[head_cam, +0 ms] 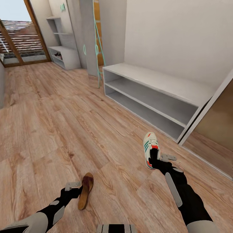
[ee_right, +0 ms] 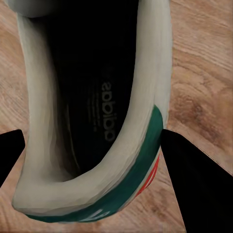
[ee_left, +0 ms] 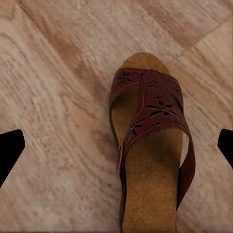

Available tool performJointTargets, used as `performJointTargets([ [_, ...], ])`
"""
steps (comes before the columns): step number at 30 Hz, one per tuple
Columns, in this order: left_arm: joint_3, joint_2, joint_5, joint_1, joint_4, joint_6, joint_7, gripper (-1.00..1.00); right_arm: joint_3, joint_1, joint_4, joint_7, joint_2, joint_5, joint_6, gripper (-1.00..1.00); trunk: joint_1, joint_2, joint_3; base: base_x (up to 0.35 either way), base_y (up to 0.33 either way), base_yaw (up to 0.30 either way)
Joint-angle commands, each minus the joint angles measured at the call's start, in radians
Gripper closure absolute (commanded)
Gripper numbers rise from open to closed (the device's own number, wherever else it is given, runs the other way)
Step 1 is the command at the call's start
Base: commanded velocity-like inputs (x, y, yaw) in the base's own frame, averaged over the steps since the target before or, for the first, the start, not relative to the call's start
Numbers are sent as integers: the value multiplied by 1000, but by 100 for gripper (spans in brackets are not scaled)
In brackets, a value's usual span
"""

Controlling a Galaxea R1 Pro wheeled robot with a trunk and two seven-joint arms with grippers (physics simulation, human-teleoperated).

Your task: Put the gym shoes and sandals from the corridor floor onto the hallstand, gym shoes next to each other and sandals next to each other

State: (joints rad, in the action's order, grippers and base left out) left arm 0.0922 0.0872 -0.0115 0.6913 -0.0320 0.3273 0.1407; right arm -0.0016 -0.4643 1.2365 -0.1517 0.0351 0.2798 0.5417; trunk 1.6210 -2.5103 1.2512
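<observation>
**Each arm on a shoe, rack far down the corridor**

The right gripper [head_cam: 157, 160] straddles the heel collar of a gym shoe [head_cam: 150, 149], fingers closed on both sides of the heel; the shoe's long axis runs toward 12 o'clock. The left gripper [head_cam: 76, 189] is open, the sandal [head_cam: 86, 190] between its fingers, toe toward 12. Both lie on the corridor floor [head_cam: 48, 129]. A plain white bench [head_cam: 155, 94] stands at 1 o'clock; the hallstand [head_cam: 64, 55] sits far off at 11.
</observation>
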Motion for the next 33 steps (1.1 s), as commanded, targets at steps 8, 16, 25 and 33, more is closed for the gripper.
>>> performJointTargets([
  [8, 8, 0, -2, 1, 1, 3, 7, -100, 2, 0, 1, -9, 0, 10, 4, 100, 3, -2, 45, 0, 0, -72],
  [16, 7, 0, -2, 1, 1, 3, 7, -100, 3, 0, 1, -9, 0, 10, 4, 100, 3, -2, 50, 0, 0, -23],
  [25, 7, 0, -1, 1, 0, 3, 7, -100, 2, 0, 3, -9, 0, 10, 3, 100, 3, -2, 50, -77, -47, -1],
  [33, 9, 1, 1, 1, 0, 3, 7, -100, 0, 0, 38, -9, 0, 10, 3, 100, 3, -2, 50, -14, -9, 0],
])
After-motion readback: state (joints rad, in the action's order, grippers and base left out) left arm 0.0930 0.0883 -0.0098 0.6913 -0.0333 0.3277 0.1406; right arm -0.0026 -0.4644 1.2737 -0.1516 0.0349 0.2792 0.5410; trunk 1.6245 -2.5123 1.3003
